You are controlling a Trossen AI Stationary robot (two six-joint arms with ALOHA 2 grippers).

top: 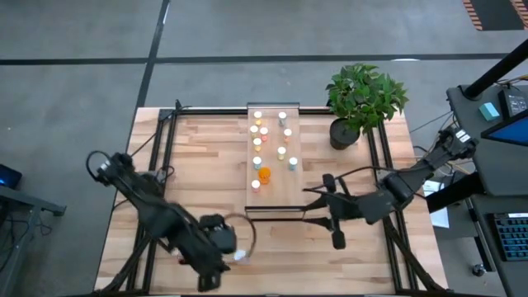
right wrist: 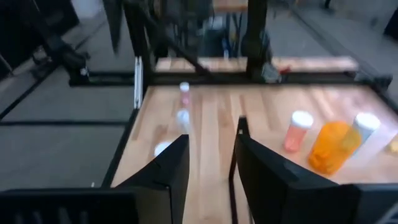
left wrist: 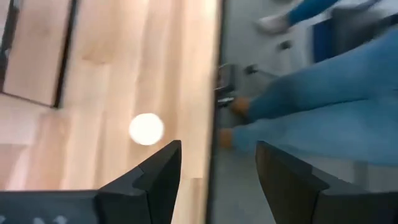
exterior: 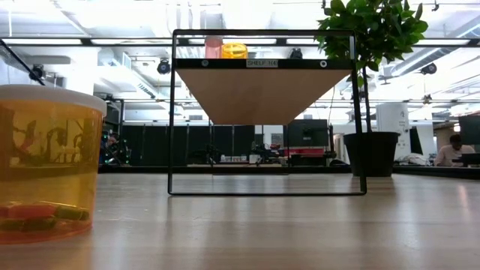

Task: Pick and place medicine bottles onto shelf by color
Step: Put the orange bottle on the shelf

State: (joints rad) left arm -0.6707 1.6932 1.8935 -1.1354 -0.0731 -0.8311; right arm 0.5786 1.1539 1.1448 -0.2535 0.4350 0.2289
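The shelf (top: 274, 194) runs down the table's middle, and several small white-capped medicine bottles (top: 262, 136) stand on it. Among them are an orange one (right wrist: 333, 146) and a pink one (right wrist: 298, 130). A white-capped bottle (left wrist: 147, 129) stands alone on the table close to the near edge. My left gripper (left wrist: 217, 149) hovers open just beside that bottle, tipped downward, also in the high view (top: 227, 247). My right gripper (right wrist: 211, 140) is open with nothing between its fingers. It points level toward the table's left, off the shelf's near end (top: 312, 205).
A potted plant (top: 359, 103) stands at the far right beside the shelf. A translucent orange bottle (exterior: 45, 165) stands very close to the low camera. Small bottles (right wrist: 183, 102) stand on the planks left of the shelf. A person's legs in jeans (left wrist: 323, 106) are beyond the near table edge.
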